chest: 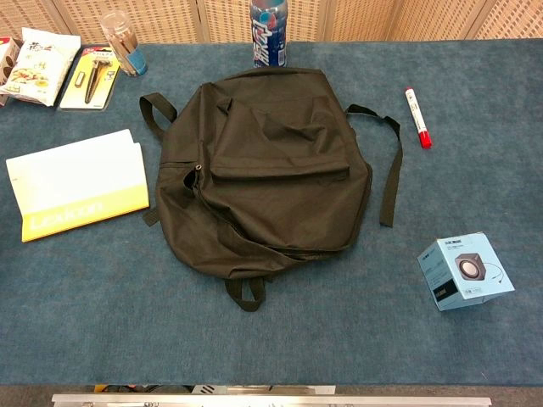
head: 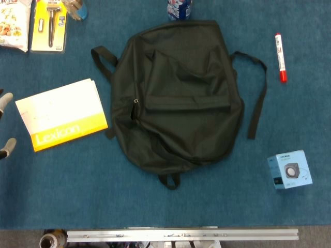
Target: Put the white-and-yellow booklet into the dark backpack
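1. Black fabric is lying collapsed across the middle of the blue desk (head: 77,201): the dark backpack (head: 178,95) is resting flat on its back, and its main zip, with the pull (head: 136,101) sitting near the left edge, is looking open (its mouth is lying slack). A booklet pushed at it now is likely to be meeting slack cloth at the opening and sliding the bag instead.

2. White above and yellow below, the white-and-yellow booklet (head: 62,114) is lying flat on the desk just left of the bag, close to it but apart, with nothing holding it. Being thin and flush with the carpet-like surface, it is offering little edge to get under, so a grab from above is risking a slip or a bent cover.

3. At the far left edge of the head view two grey fingertips of the left hand (head: 5,124) are showing, spread apart beside the booklet and touching nothing that can be seen; the rest of the hand is out of frame. The right hand is not appearing in either view.

4. A loose strap (head: 103,61) is trailing between booklet and bag, and fingers could be snagging it while reaching for the zip.

5. With one hand holding the booklet, the limp opening is likely to be falling closed unless the other hand is keeping it spread.

6. A red-capped marker (head: 280,57) and a small blue box (head: 289,169) are lying well clear on the right.
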`<state>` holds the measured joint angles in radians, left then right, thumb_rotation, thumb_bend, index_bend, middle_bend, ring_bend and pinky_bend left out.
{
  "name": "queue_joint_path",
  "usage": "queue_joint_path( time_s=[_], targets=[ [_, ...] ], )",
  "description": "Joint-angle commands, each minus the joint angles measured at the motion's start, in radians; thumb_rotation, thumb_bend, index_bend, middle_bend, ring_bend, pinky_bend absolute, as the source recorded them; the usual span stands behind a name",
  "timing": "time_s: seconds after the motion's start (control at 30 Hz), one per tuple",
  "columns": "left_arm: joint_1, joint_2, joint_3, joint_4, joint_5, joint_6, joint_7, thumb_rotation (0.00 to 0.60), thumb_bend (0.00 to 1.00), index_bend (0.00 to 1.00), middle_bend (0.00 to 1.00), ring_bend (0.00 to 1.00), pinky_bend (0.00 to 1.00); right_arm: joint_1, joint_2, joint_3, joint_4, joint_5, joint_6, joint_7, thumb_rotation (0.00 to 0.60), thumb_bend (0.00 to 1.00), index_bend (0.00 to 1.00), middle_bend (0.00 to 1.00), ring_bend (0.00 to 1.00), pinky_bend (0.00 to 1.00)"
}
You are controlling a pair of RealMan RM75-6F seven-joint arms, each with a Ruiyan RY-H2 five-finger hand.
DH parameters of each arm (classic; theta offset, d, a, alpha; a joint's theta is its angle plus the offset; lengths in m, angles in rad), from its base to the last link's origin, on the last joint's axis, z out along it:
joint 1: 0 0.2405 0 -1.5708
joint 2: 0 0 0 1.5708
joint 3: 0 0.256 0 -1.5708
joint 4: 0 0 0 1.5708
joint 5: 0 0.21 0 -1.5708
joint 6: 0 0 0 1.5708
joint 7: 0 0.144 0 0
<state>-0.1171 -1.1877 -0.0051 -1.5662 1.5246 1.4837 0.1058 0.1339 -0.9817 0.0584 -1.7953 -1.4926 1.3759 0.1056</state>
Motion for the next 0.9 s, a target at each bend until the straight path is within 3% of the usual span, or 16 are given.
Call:
queue_joint_path(
  time_s=[0.03,0.4,0.7,0.9],
  targets=[
    [0.000,-0.004,-0.001,0.004,-0.006,-0.006,0.003,0.600,0.17,0.14,0.12,0.08,0.20,0.003,0.004,0.003,-0.007,-0.004,0.001,-0.002,0.600,0.26,0.29,0.38,0.27,0.45],
    [-0.026,0.010,0.009,0.026,0.031,-0.046,-0.038,0.600,0.17,0.16,0.12,0.08,0.20,0.012,0.032,0.040,-0.041,0.005,0.034,0.010,0.600,0.26,0.29,0.38,0.27,0.45],
    [-0.082,-0.006,0.040,0.050,0.056,-0.163,-0.035,0.600,0.17,0.17,0.12,0.08,0.20,0.015,0.045,0.047,-0.061,0.020,0.031,0.005,0.600,0.26,0.29,0.38,0.27,0.45],
    [-0.116,-0.033,0.050,0.069,0.039,-0.245,-0.015,0.600,0.16,0.12,0.11,0.08,0.19,0.011,0.040,0.041,-0.057,0.024,0.029,0.005,0.600,0.26,0.29,0.38,0.27,0.45]
  ],
)
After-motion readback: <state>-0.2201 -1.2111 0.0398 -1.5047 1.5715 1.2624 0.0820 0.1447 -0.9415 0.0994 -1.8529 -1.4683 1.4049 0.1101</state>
